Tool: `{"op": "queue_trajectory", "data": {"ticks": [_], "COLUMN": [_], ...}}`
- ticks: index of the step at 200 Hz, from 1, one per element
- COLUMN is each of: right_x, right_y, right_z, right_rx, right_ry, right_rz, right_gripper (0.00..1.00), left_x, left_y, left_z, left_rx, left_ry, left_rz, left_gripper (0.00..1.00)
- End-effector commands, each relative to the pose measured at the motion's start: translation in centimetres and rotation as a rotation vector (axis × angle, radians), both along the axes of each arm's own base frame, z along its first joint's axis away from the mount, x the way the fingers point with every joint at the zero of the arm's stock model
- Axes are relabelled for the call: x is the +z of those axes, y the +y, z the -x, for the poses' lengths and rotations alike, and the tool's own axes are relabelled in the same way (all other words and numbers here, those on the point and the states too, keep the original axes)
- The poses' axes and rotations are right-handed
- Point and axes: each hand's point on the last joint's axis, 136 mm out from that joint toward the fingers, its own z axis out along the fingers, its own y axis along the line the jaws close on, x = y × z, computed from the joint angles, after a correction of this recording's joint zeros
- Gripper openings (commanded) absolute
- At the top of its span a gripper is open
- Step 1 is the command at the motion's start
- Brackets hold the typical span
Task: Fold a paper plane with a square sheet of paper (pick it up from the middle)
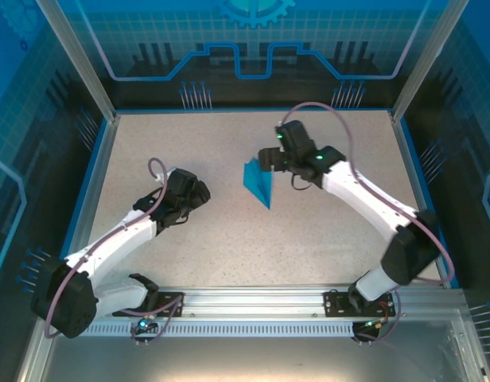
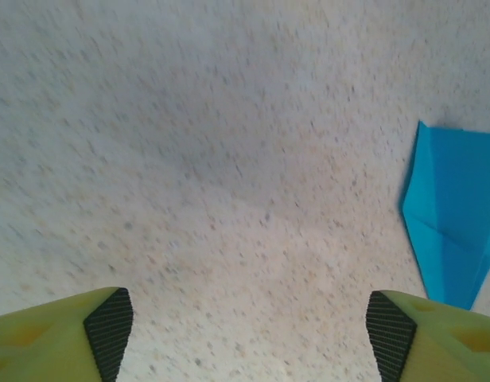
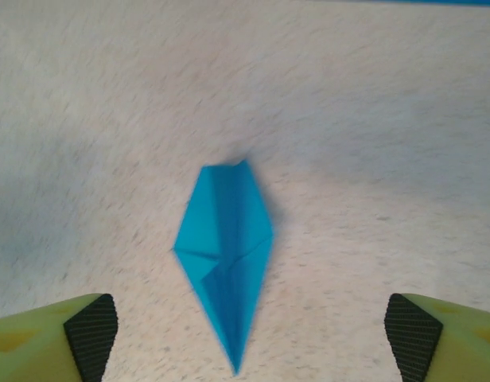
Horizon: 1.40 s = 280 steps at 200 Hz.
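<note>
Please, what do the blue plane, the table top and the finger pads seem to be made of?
The paper plane: thin matte teal paper, judging by its sharp creases and flat folds. The table top: speckled beige with a dull finish, perhaps laminate. The finger pads: black and finely ribbed, likely rubber.
</note>
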Motion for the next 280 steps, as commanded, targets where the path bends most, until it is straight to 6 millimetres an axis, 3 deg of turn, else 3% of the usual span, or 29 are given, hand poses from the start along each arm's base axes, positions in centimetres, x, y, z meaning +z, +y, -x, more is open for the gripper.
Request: {"op": "queue_trajectory", "data": {"ticks": [1, 37, 72, 89, 113, 149, 211, 261, 280], "right_x": [-1.3, -2.7, -5.6, -7.0, -8.7, -10.2, -10.6, -11.1, -11.8], "right_y": [-6.1, -13.5, -20.2, -22.1, -23.9, -23.0, -19.5, -19.0, -19.0], "right_z": [-0.3, 0.0, 1.4, 2.1, 2.9, 2.5, 0.7, -0.1, -0.2], "right_rx": [-0.149, -0.304, -0.49, -0.527, -0.536, -0.434, -0.245, -0.204, -0.201], "right_ry": [-0.031, -0.077, -0.164, -0.186, -0.206, -0.249, -0.389, -0.427, -0.43], "right_rz": [0.085, 0.151, 0.169, 0.15, 0.234, 0.25, 0.162, 0.159, 0.153], "right_gripper": [0.99, 0.99, 0.99, 0.99, 1.0, 1.0, 0.99, 1.0, 1.0], "left_x": [2.2, 4.4, 3.0, 1.8, 1.8, 0.2, 0.2, -0.3, -1.5], "left_y": [3.6, 7.3, 9.9, 10.8, 11.8, 12.7, 10.4, 9.6, 9.2], "left_z": [-0.2, -0.8, -1.4, -1.4, -1.6, -2.3, -3.8, -5.7, -6.5], "left_rx": [0.046, 0.094, 0.107, 0.102, 0.084, 0.013, -0.137, -0.2, -0.224], "left_ry": [-0.063, -0.192, -0.263, -0.267, -0.29, -0.35, -0.545, -0.59, -0.577], "left_rz": [-0.162, -0.336, -0.437, -0.465, -0.508, -0.492, -0.443, -0.392, -0.377], "left_gripper": [0.96, 0.99, 0.99, 0.98, 0.98, 0.98, 0.98, 0.99, 0.98]}}
